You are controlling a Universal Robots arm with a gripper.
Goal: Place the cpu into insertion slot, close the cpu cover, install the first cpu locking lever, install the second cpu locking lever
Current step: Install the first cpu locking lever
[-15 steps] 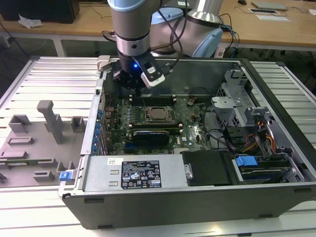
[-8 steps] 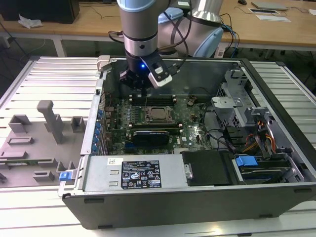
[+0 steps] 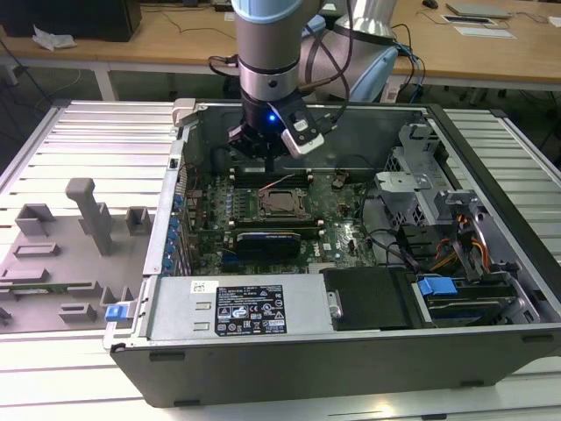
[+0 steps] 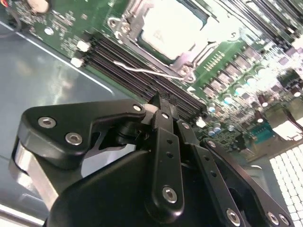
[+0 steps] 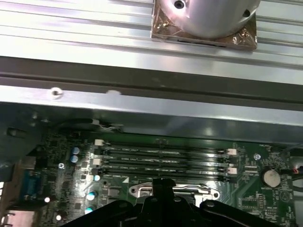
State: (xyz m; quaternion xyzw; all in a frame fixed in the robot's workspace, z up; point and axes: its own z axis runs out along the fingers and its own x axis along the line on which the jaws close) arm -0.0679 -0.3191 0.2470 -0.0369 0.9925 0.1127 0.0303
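The cpu (image 4: 173, 28), a pale square chip, lies in the insertion slot (image 3: 282, 204) on the green board (image 3: 342, 219). The silver cpu cover (image 4: 185, 57) lies flat around it. A thin wire locking lever (image 4: 142, 71) stands loose beside the socket, toward the memory slots, and shows as a raised wire (image 3: 280, 182) in the exterior view. My gripper (image 3: 270, 163) hangs just above that lever, behind the socket. Its black fingers (image 4: 163, 113) are shut together with nothing between them. The gripper tip (image 5: 161, 182) also shows over the socket's metal rim (image 5: 135, 190).
Black memory slots (image 5: 161, 158) run just behind the socket. A long black ribbed block (image 3: 267, 239) lies in front of it. The case wall (image 3: 368, 118), the drive cage (image 3: 421, 189) and the power supply (image 3: 254, 307) enclose the board. A grey fixture tray (image 3: 79, 237) sits at the exterior view's left.
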